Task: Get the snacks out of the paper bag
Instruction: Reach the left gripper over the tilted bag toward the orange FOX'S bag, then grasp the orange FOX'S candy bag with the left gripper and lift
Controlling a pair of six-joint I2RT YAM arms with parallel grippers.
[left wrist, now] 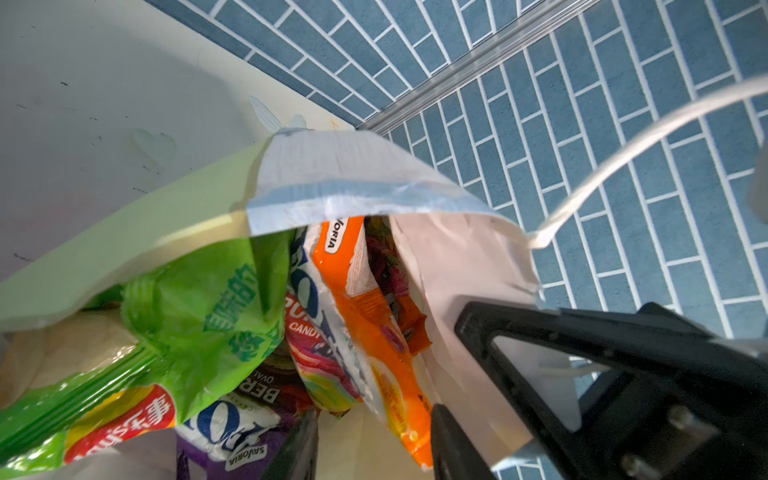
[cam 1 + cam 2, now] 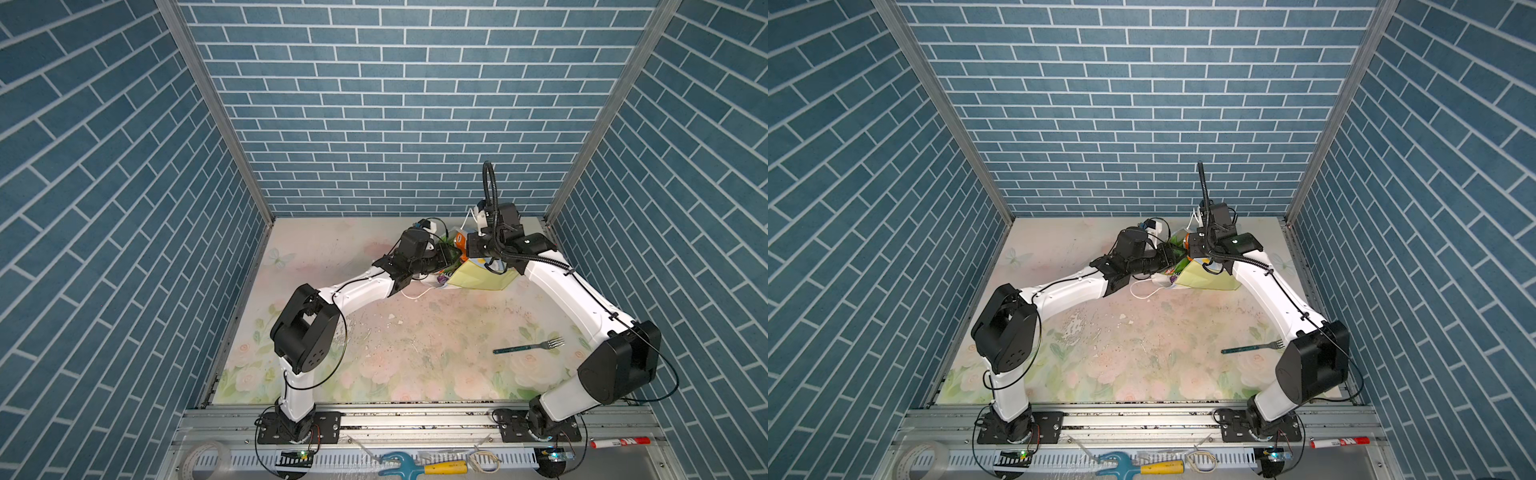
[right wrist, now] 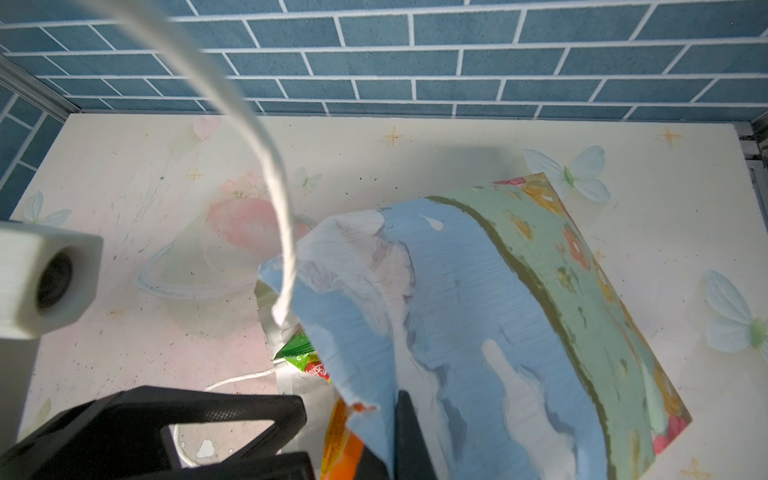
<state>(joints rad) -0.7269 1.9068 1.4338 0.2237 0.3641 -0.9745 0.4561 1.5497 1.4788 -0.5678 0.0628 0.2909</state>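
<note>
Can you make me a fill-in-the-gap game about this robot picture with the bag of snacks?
1. The big chip bag in the mouth of the paper bag is bright ___.
2. The packet next to it is mostly ___.
3. The teal-handled thing lying alone on the table is a ___.
4. The paper bag's cord handle is ___.

Missing words: green, orange, fork, white.

White arms [image 2: 365, 291] — black joints [image 2: 303, 332] (cables [image 2: 544, 259] zip-tied).
</note>
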